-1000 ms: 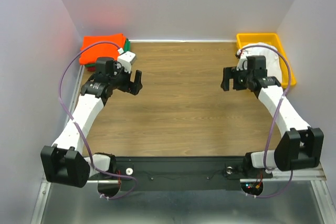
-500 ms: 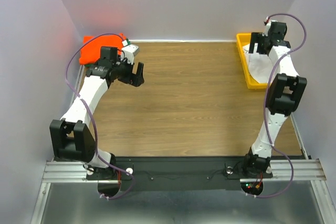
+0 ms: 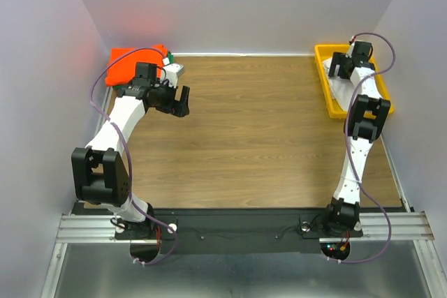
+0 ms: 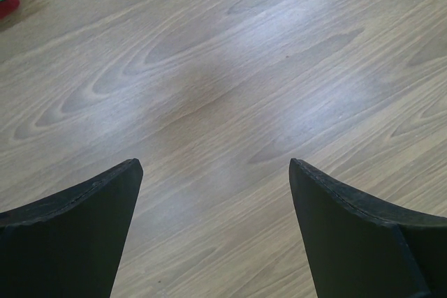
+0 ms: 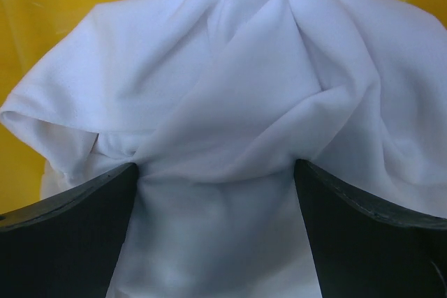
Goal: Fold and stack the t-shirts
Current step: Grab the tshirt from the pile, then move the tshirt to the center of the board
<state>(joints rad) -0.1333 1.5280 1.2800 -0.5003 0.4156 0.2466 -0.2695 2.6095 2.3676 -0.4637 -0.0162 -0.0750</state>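
A crumpled white t-shirt [image 3: 340,89] lies in the yellow tray [image 3: 323,51] at the back right; in the right wrist view it [image 5: 230,82] fills the frame. My right gripper [image 3: 343,68] [image 5: 216,166] is open, low over the tray, its fingers on either side of a bunched fold of the white cloth. The folded stack sits at the back left with the orange t-shirt [image 3: 128,61] on top; green and dark red edges [image 4: 5,1] show in the left wrist view. My left gripper [image 3: 181,100] [image 4: 215,165] is open and empty above bare wood, right of the stack.
The wooden table [image 3: 244,130] is walled at the back and on both sides. The small white block [image 3: 172,71] next to the stack is my left wrist camera. The yellow tray wall [image 5: 42,5] rings the white shirt.
My right arm has stretched from the table's right side out to the tray and come down onto the white shirt. My left arm has drawn back slightly; its gripper stays by the stack.
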